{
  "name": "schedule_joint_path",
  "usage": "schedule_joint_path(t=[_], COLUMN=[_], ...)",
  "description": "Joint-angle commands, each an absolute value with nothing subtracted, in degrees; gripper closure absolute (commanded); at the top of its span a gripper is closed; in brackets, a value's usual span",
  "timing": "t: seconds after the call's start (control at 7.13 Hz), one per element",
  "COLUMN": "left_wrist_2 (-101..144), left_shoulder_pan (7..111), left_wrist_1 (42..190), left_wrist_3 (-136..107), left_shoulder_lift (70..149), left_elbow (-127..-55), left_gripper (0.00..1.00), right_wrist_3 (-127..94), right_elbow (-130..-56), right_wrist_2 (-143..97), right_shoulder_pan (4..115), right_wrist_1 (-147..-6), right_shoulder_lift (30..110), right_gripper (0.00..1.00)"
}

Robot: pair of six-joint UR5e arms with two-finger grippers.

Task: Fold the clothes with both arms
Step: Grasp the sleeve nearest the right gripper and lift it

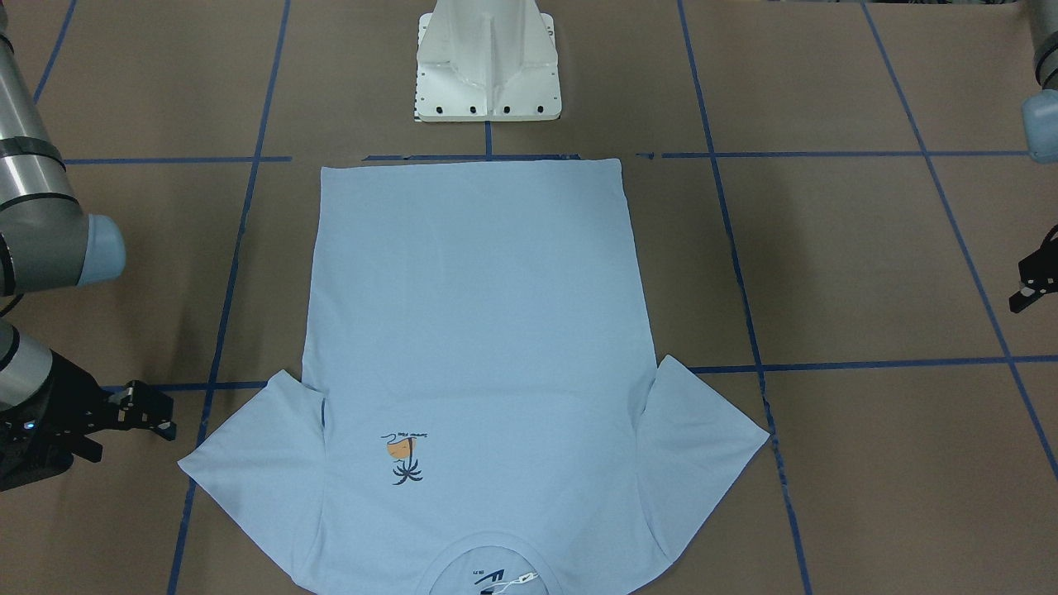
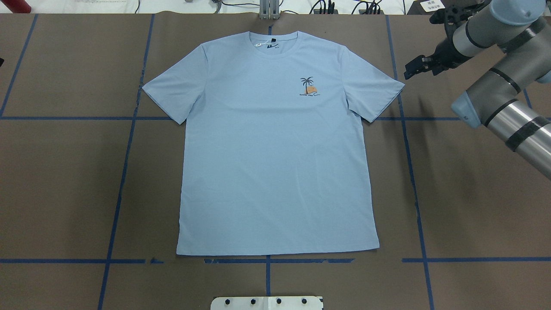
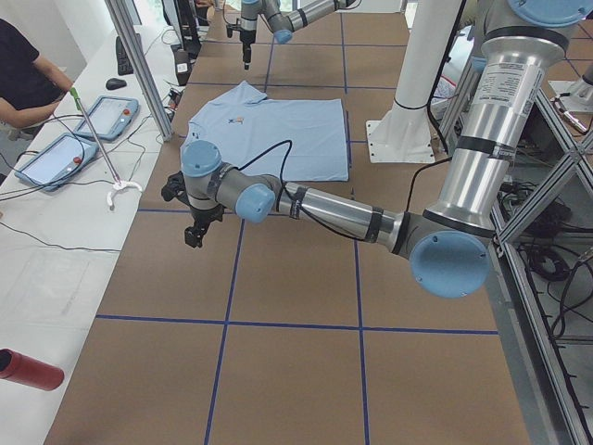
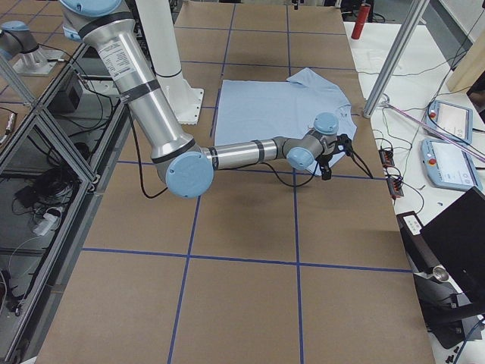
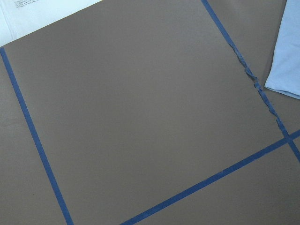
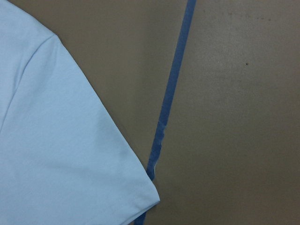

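The light blue T-shirt [image 2: 275,163] lies flat and face up on the brown table, neck away from the robot and both sleeves spread out. Its palm-tree print [image 2: 308,86] and neck label [image 2: 269,44] show. It also shows in the front view [image 1: 479,330]. My right gripper [image 2: 407,71] hovers just beyond the shirt's right sleeve tip; its jaws look open and empty. In the front view it [image 1: 172,417] is at the left. My left gripper [image 1: 1018,287] is far from the shirt near the table's left end, jaws apart and empty. The left wrist view catches only a sleeve corner [image 5: 288,61].
The white pedestal base [image 1: 488,74] stands just behind the shirt's hem. Blue tape lines [image 2: 125,172] grid the table. A side bench with tablets [image 3: 56,158] and an operator [image 3: 23,79] runs along the far edge. A red cylinder [image 3: 28,369] lies at a corner.
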State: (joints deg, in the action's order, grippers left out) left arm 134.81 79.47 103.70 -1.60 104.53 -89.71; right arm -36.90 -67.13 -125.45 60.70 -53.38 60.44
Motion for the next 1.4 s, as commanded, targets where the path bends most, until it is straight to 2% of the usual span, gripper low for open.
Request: schedule_joint_path(t=[0.0, 0.28, 0.7, 0.84, 0.98, 1.12, 1.26], left_wrist_2=[134.91, 134.91, 134.91, 135.0, 135.0, 135.0, 135.0], left_shoulder_pan=[79.45, 79.45, 79.45, 79.54, 79.54, 79.54, 79.54], left_wrist_1=[103.71, 103.71, 103.71, 103.71, 103.71, 103.71, 103.71], left_wrist_3=[-1.76, -1.76, -1.67, -1.76, -1.76, -1.76, -1.76], left_shoulder_lift=[104.68, 104.68, 104.68, 104.68, 104.59, 104.59, 104.59], left_elbow=[-89.74, -89.82, -90.09, -90.35, -90.7, -90.7, -90.7], left_gripper=[0.0, 0.0, 0.0, 0.0, 0.0, 0.0, 0.0], right_wrist_3=[-39.1, -39.11, -39.11, -39.11, -39.11, -39.02, -39.02], right_elbow=[-63.37, -61.27, -60.38, -59.95, -59.68, -59.33, -59.33], right_wrist_2=[-123.49, -122.61, -121.64, -121.55, -121.47, -121.46, -121.38], right_shoulder_pan=[58.02, 57.13, 56.87, 56.87, 56.87, 56.87, 56.87], right_wrist_1=[-51.5, -51.5, -51.77, -51.77, -51.77, -51.85, -51.94], right_shoulder_lift=[57.57, 57.13, 57.13, 57.13, 57.04, 56.69, 56.6], right_gripper=[0.0, 0.01, 0.1, 0.28, 0.33, 0.46, 0.64])
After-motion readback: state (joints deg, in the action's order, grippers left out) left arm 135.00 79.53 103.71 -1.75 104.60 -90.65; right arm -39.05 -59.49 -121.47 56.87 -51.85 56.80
